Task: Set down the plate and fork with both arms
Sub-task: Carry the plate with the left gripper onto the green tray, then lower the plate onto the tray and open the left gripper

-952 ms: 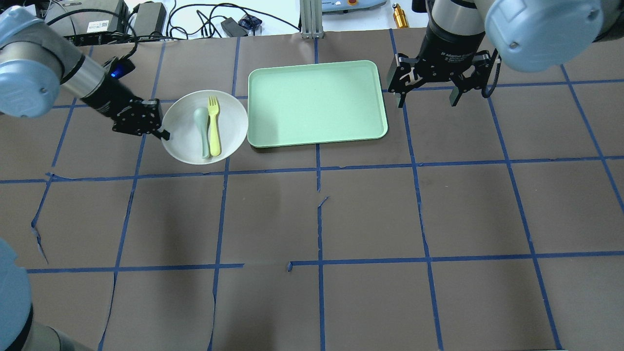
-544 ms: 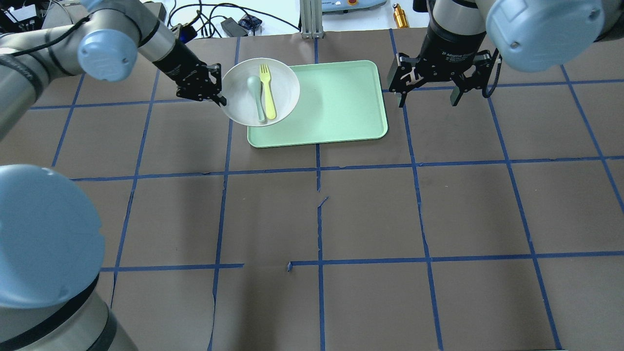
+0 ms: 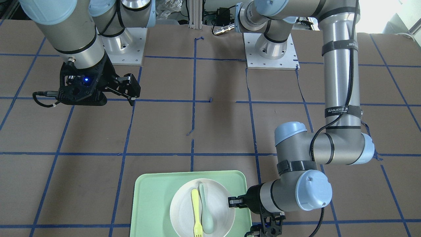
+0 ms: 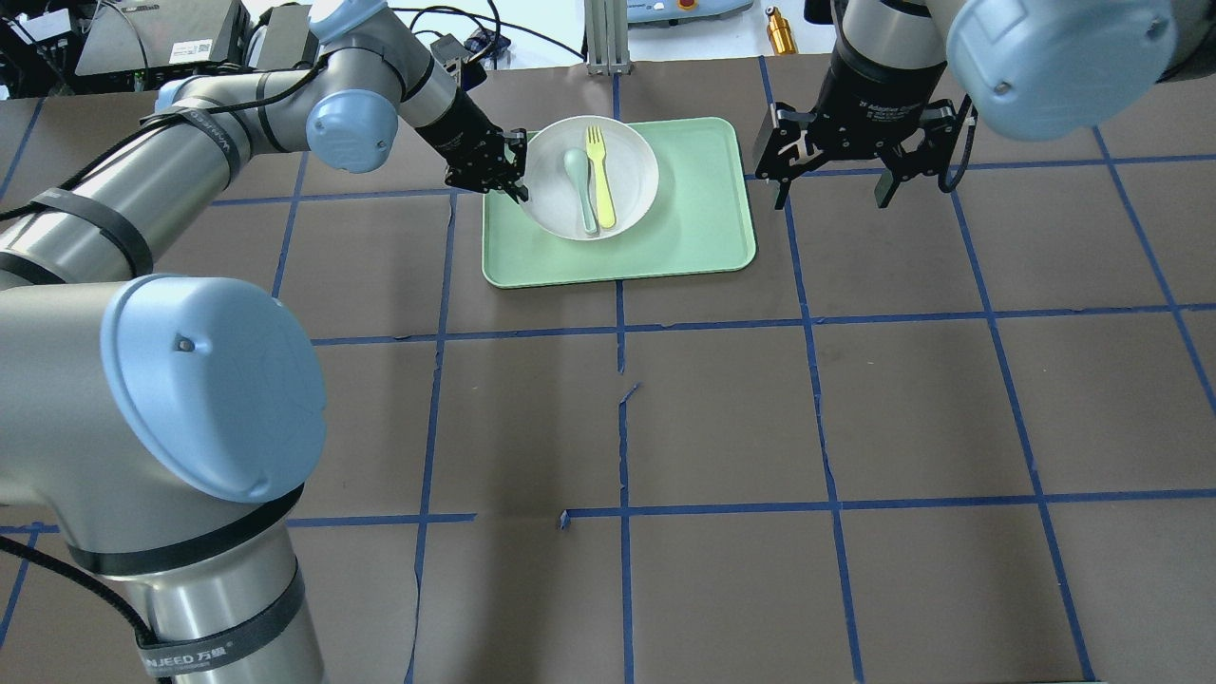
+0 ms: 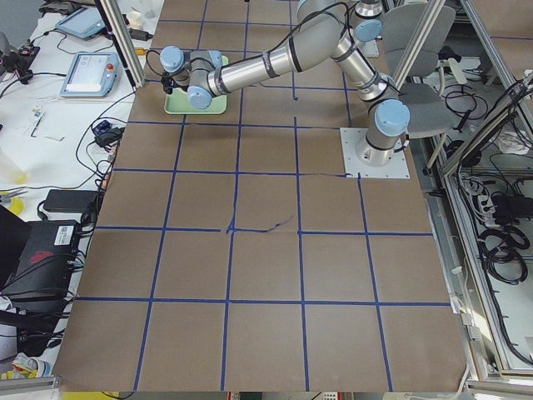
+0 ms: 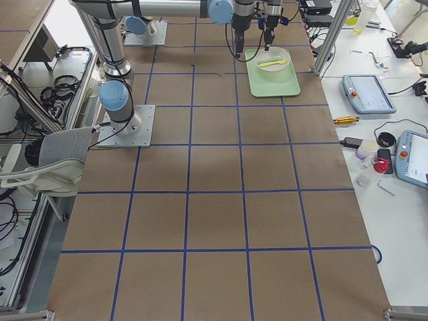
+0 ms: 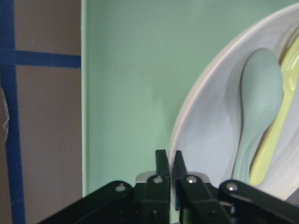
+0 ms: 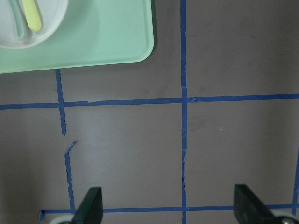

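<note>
Your left gripper [image 4: 514, 177], clamped on the rim, has carried the plate [image 4: 634, 171], fork [image 4: 600, 180] and spoon [image 4: 579, 176] aboard, off the table to over the green tray [image 4: 703, 223], so release looks next; the right gripper [image 4: 832, 202] hangs spread, empty.

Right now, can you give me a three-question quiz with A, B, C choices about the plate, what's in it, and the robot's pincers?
1. Where is the plate?
A. on the bare table
B. over the tray
C. on the floor

2. How many utensils lie in the plate?
A. one
B. two
C. four

3. What is the right pincer doing?
A. shut tight
B. gripping the plate
C. open, holding nothing

Answers:
1 B: green tray shows beneath it.
2 B: a fork and a spoon lie side by side.
3 C: it gapes wide with nothing in it, and it is the left pincer that holds the plate's rim.
</note>
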Available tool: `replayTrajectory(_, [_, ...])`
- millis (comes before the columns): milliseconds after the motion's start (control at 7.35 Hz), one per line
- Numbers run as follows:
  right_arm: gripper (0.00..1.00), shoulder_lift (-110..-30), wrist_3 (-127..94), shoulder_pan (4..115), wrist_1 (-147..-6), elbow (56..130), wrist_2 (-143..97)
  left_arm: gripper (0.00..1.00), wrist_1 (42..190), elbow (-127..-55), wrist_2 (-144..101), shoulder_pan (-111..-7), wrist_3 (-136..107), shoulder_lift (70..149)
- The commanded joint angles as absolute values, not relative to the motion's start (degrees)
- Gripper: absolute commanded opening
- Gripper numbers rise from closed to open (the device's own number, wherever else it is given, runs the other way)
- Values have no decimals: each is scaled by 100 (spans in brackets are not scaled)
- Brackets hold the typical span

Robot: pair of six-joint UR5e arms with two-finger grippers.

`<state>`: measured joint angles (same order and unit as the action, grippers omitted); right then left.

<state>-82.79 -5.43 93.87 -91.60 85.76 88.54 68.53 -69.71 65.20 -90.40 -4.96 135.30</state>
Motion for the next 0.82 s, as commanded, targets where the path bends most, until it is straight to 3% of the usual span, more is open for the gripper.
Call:
replayTrajectory(0, [100,-8279,-545,9387,-9158,8578,8851,0,6697,-6917,6504,-9140,-361,13737])
replayTrajectory(408, [100,-8279,-492,9395,-9176,8569,8851,0,6671,-6926,6513,-9228,-281,13772])
replayTrajectory(544, [100,-8244,-414,9387,-9176,8561,8859,91,6427,-6943,6513,-9255,-386,13764])
replayTrajectory(680, [100,-8079,-361,9395,-9350,8474,8885,100,6181,-6978,6530,-9255,-387,13659])
